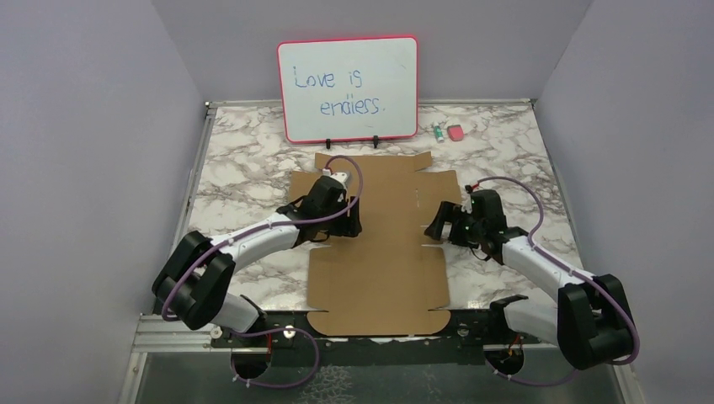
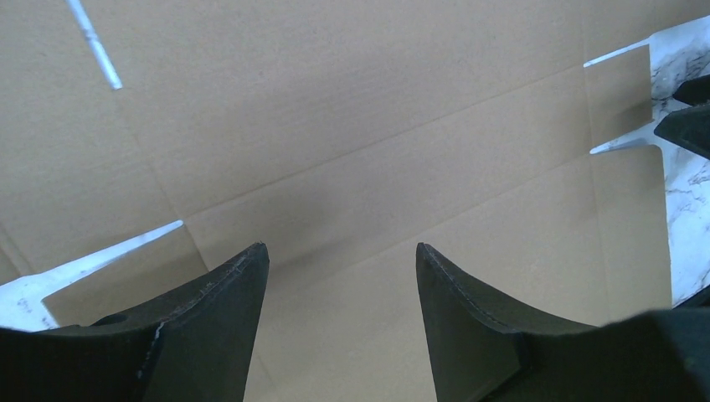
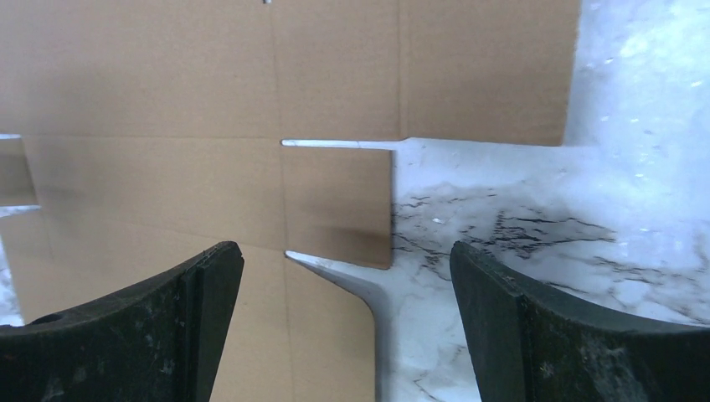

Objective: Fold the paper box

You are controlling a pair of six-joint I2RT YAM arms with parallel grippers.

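A: Where is the paper box [image 1: 379, 244]?

B: It lies flat and unfolded on the marble table [image 1: 244, 168], in the middle between the two arms. It is plain brown cardboard with flaps and slits cut into both long sides. The near edge sits at the front of the table by the arm bases. The far edge ends just short of the whiteboard [image 1: 349, 88].

A: And the left gripper [image 1: 349, 220]?

B: It is over the left part of the sheet, pointing down and inward. The left wrist view shows its two dark fingers [image 2: 226, 318] parted, with nothing between them but cardboard and crease lines below. I cannot tell whether the tips touch the sheet.

A: The right gripper [image 1: 438, 225]?

B: It is at the right edge of the sheet, facing the left one across the cardboard. Its fingers [image 3: 536, 327] are spread wide and hold nothing. Between them, in the right wrist view, a small tab [image 3: 339, 197] sticks out from the box edge with a slit on each side. Bare marble lies just beside it.

A: Anything else on the table?

B: The whiteboard stands upright at the back, pink-framed, with blue handwriting on it. To its right are a small pink thing [image 1: 455, 132] and a smaller pale one [image 1: 438, 130], side by side and well apart from the box. They are too small to name.
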